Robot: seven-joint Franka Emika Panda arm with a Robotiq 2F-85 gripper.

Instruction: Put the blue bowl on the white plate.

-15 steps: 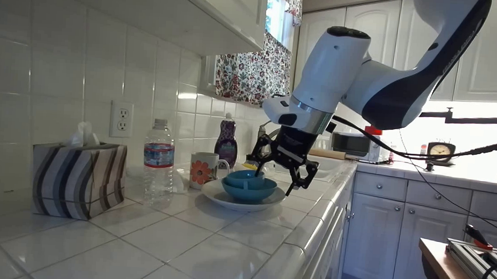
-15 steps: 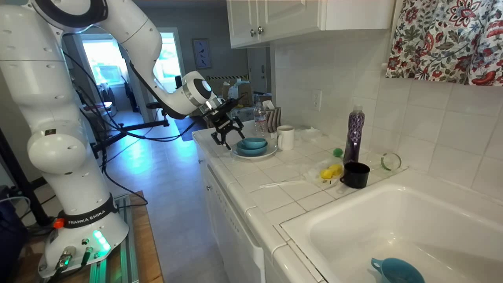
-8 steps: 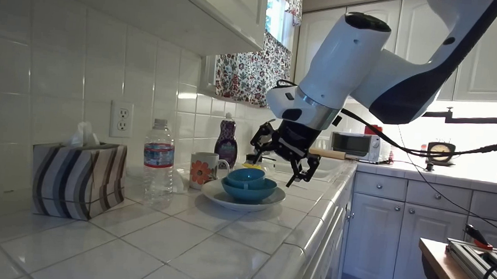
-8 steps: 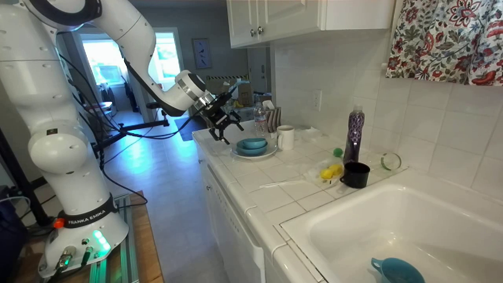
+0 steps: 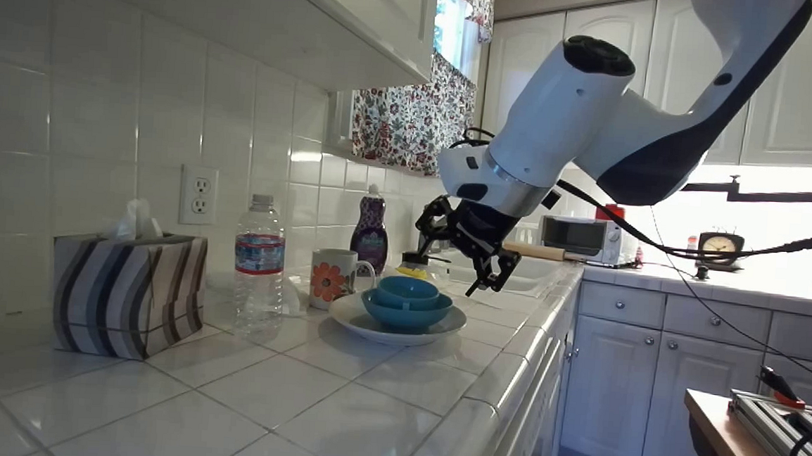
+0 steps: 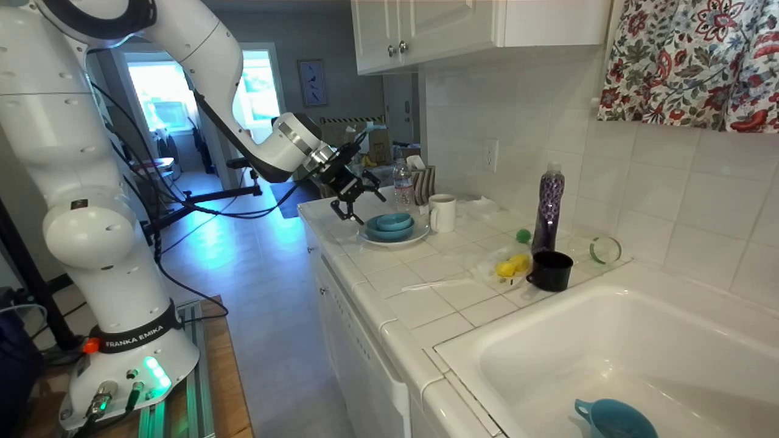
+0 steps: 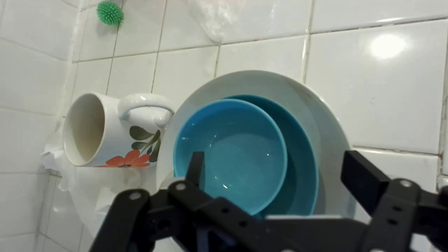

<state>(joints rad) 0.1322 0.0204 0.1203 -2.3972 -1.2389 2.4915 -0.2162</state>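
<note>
The blue bowl [image 7: 241, 157], small and teal-blue, sits inside a larger teal bowl [image 7: 305, 175], off-centre in it. It also shows in both exterior views [image 5: 407, 293] [image 6: 394, 221]. The larger bowl rests on the white plate [image 7: 280, 84], whose rim shows around it in both exterior views [image 5: 347, 317] [image 6: 420, 234]. My gripper [image 7: 274, 157] is open and empty, above the bowls. In the wrist view one fingertip overlaps the small bowl's inside and the other the plate's outer edge. In the exterior views the gripper [image 5: 447, 273] [image 6: 372, 211] is apart from the bowls. The gripper hides the near edge of the bowls.
A white flowered mug [image 7: 108, 129] stands close beside the plate. A water bottle [image 5: 259, 268], a striped tissue box [image 5: 130, 296] and a purple soap bottle [image 6: 548, 210] stand along the wall. A black cup [image 6: 549, 271] is by the sink [image 6: 548, 310]; a blue cup [image 6: 618, 420] lies inside.
My gripper has risen from close by the small bowl's rim, then shifted slightly, staying open. The small bowl has shifted a little inside the larger bowl. Larger bowl and plate have not moved.
</note>
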